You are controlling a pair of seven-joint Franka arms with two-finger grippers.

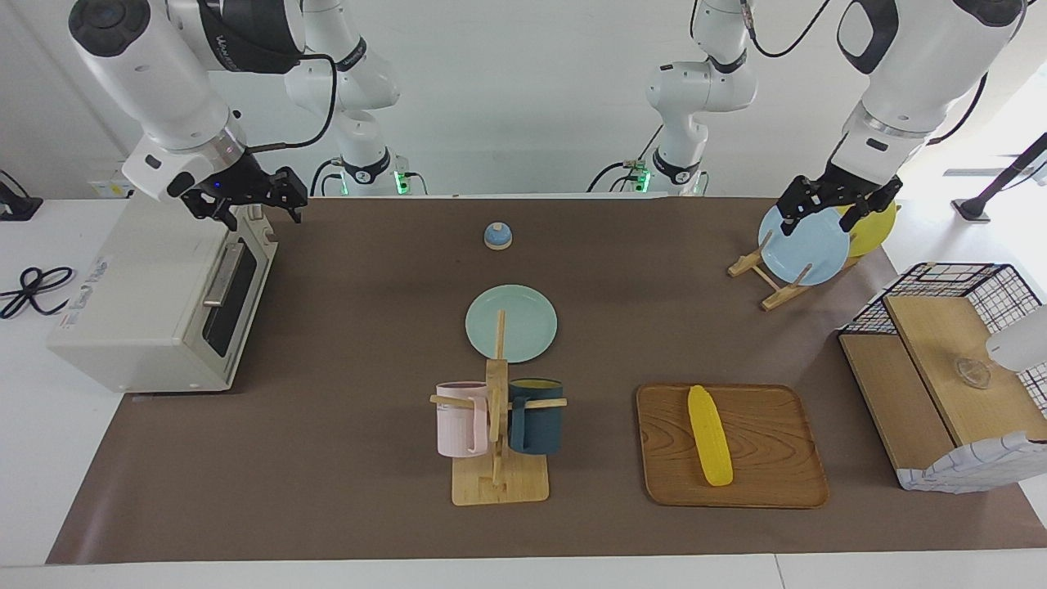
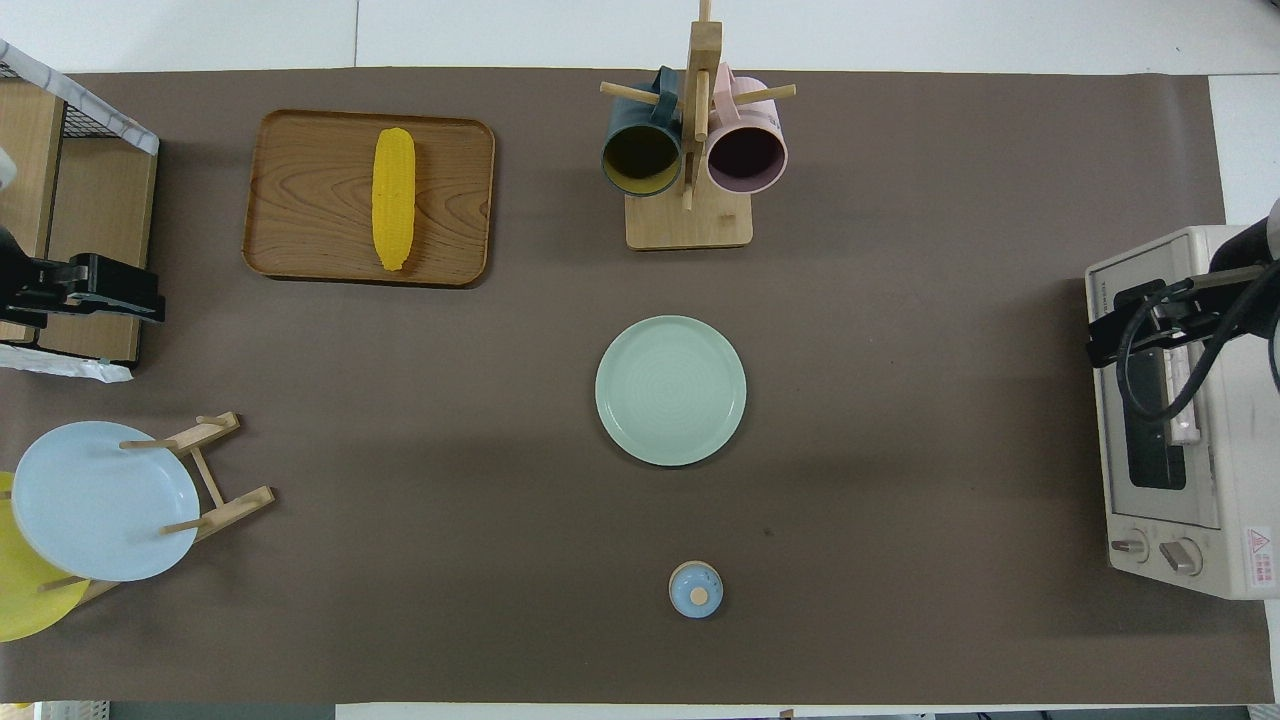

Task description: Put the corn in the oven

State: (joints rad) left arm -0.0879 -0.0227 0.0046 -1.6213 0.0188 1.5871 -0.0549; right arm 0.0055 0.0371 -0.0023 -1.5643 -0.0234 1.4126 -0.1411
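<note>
Yellow against brown wood, the corn [image 1: 709,437] lies crosswise on a wooden tray [image 1: 777,483] in the facing view, toward the left arm's end of the surface and farther from the robots than the plate rack [image 1: 773,282]. The oven [image 1: 155,307] sits at the right arm's end with its door shut, so the corn likely cannot go in until that door is pulled down. The right gripper [image 1: 245,204] hangs over the oven's top edge with its fingers apart, holding nothing; the left gripper [image 1: 834,209] hangs beyond the blue plate [image 1: 806,245], also apart and empty. A rounded, tapered cob may roll or slip out of a pinch. From overhead, the corn [image 2: 393,198] is well apart from the oven [image 2: 1180,420], with the mug stand [image 2: 690,150] and green plate [image 2: 670,390] between them; a low carry could clip the mugs. Brown matting [image 2: 900,600] covers a white surface, with plain white walls around.
</note>
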